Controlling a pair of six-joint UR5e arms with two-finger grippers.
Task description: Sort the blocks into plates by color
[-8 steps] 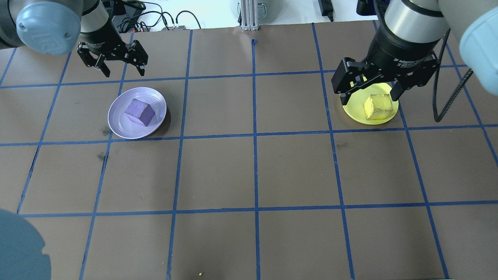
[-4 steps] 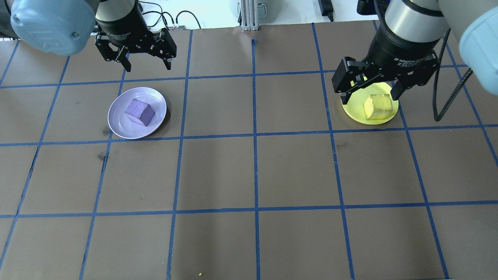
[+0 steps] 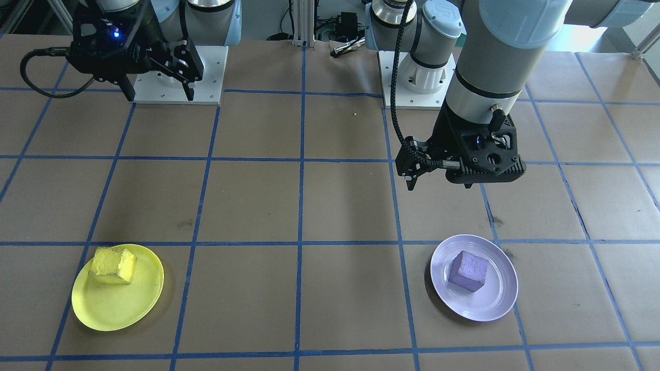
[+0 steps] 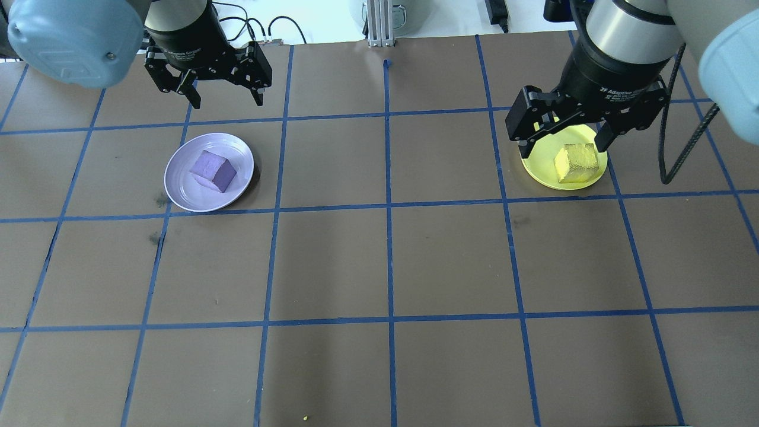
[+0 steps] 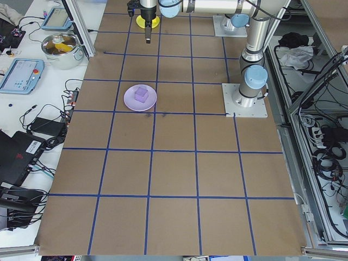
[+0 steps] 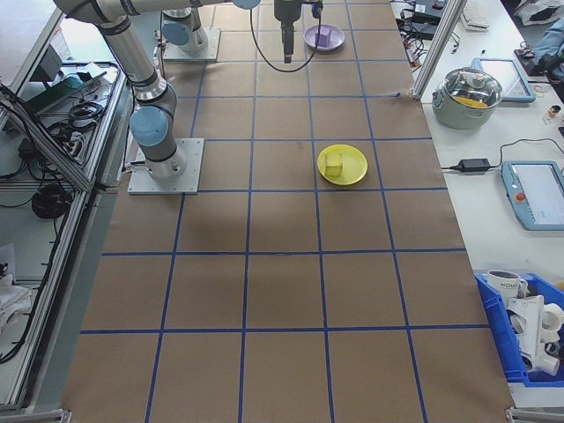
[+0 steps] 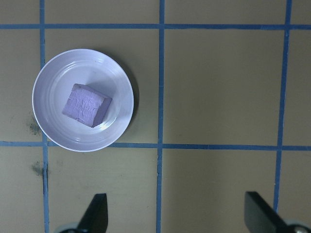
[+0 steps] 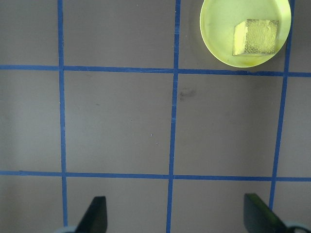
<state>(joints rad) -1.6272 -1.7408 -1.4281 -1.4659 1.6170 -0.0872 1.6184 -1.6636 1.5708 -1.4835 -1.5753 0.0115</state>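
The purple block (image 4: 213,171) lay on the lavender plate (image 4: 181,191), a little off its middle, and the yellow block (image 4: 575,163) lay on the yellow plate (image 4: 542,178), close to one side of the rim. Each cube thus sat in the dish of its own colour, so the sorting looked finished. Both plates stood in the half of the worktop (image 4: 385,261) away from the robot's base, the lavender one toward the robot's left end, the yellow one toward its right end, well apart.

The left gripper (image 4: 224,95) hung above the worktop beside the lavender plate, touching nothing, fingers (image 7: 95,213) spread wide and empty. The right gripper (image 4: 566,136) hung high above the worktop, likewise spread and empty; its wrist view showed the yellow plate far below. Both probably stood clear because nothing was left to carry.
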